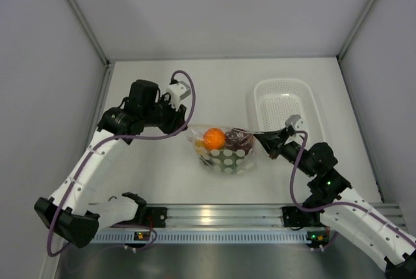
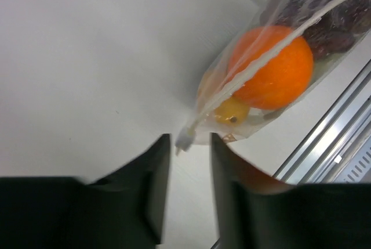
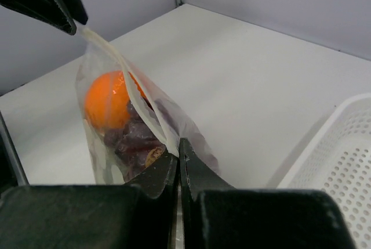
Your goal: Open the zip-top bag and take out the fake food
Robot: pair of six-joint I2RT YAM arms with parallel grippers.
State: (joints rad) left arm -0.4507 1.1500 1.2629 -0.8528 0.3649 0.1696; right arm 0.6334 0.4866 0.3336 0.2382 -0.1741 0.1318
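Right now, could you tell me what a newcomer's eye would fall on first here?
The bright orange inside the dotted zip-top bag, centre of the top view, stands out first. The right gripper is shut on the bag's zip edge, and a white basket sits just beyond it.

Pale grey walls (image 1: 227, 6) enclose a white table (image 1: 214, 84), with a metal rail (image 1: 214, 214) along its near edge

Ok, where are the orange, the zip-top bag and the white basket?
orange (image 1: 214, 138): top external view, centre of the fruit.
zip-top bag (image 1: 229, 157): top external view, polka-dotted lower panel.
white basket (image 1: 281, 82): top external view, far rim.
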